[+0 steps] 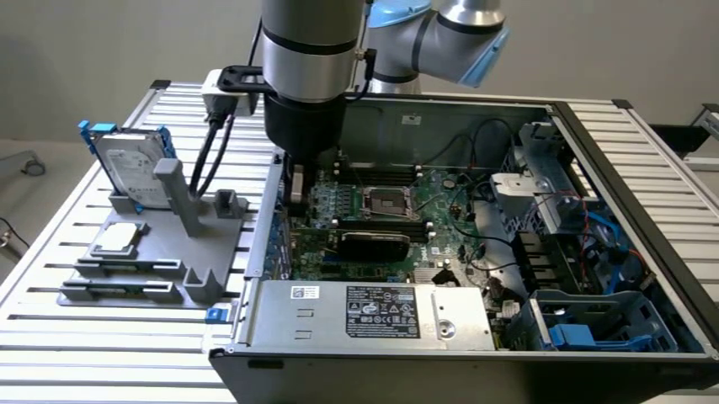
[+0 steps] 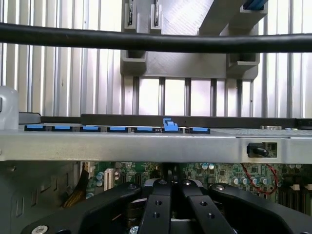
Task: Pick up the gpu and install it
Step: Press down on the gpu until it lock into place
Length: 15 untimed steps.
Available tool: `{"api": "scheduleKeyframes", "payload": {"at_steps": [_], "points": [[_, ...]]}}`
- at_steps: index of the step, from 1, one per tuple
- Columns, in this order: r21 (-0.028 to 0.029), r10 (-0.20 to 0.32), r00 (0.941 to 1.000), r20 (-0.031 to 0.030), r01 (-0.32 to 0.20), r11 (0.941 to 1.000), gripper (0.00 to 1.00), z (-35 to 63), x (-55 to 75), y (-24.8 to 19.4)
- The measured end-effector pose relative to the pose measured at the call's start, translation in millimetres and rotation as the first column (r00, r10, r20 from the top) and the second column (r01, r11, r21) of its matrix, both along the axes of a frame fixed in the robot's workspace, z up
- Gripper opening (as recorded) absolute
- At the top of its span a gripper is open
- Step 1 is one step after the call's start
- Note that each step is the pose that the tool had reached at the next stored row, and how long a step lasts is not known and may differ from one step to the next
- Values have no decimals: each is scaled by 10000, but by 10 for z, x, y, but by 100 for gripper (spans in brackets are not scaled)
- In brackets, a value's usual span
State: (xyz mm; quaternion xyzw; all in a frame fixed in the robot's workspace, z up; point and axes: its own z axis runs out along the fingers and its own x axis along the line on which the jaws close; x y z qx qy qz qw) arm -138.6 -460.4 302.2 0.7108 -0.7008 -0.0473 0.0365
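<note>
Closed gripper, inside computer case

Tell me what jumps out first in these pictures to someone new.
The open computer case fills the exterior view's right, green motherboard exposed. The arm reaches down into the case's left edge, its gripper shut just above the board. On the exterior view's left, a grey rack holds a hard drive upright.

Standing upright in a blue frame at ten o'clock on the grey holder: a silver hard drive. Lying flat just toward six o'clock of it: a small square chip. Sitting open at three o'clock: a computer case, power supply along its front.
</note>
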Motion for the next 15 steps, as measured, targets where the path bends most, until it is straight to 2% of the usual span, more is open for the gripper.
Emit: {"api": "scheduleKeyframes", "payload": {"at_steps": [5, 15], "points": [[-22, 2, 10000, -33, -2, 10000, 11, 8, -2, -1], [-31, 1, 10000, -32, -1, 10000, 11, 8, -42, 0]]}}
